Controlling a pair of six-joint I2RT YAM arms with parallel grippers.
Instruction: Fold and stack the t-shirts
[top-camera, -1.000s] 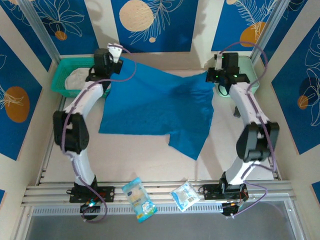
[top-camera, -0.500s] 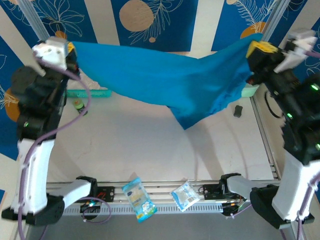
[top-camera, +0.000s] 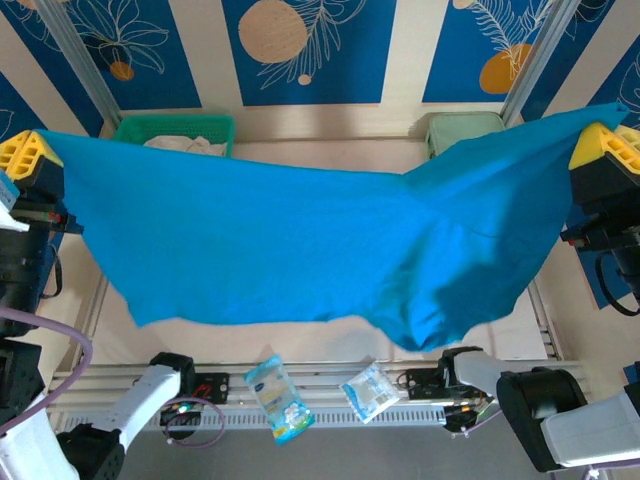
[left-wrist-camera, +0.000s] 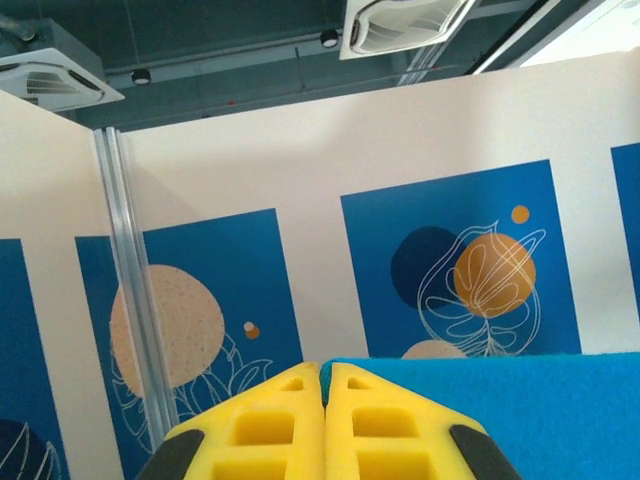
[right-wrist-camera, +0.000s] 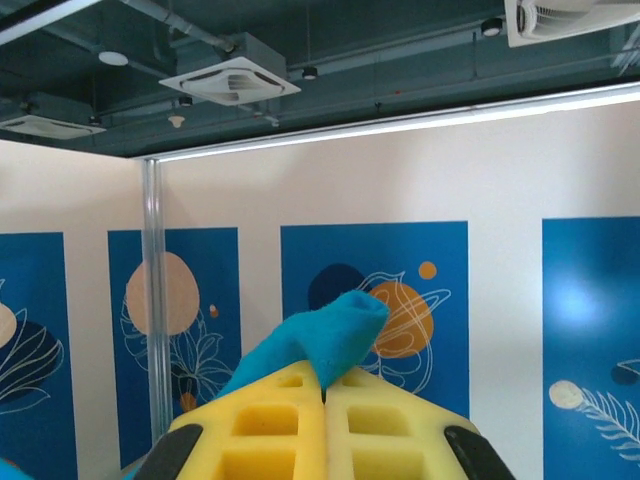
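A teal-blue t-shirt (top-camera: 300, 250) hangs stretched in the air between my two arms, high above the table, sagging lowest at the front right. My left gripper (top-camera: 38, 148) is shut on its left corner; its yellow fingers (left-wrist-camera: 270, 425) pinch the blue cloth (left-wrist-camera: 500, 410) edge. My right gripper (top-camera: 598, 135) is shut on the right corner, and a fold of the t-shirt (right-wrist-camera: 320, 345) pokes up from between its yellow fingers (right-wrist-camera: 385, 425). An off-white t-shirt (top-camera: 185, 144) lies in the teal basket (top-camera: 135, 127) at the back left.
A mint-green case (top-camera: 462, 126) sits at the back right. Two small snack packets (top-camera: 277, 398) (top-camera: 369, 390) lie on the rail at the near edge. Blue-patterned walls close in the table on three sides.
Both arms have swung up and apart, lifting the teal-blue t-shirt off the table and spreading it wide in the air. Both grippers stayed shut on its corners.
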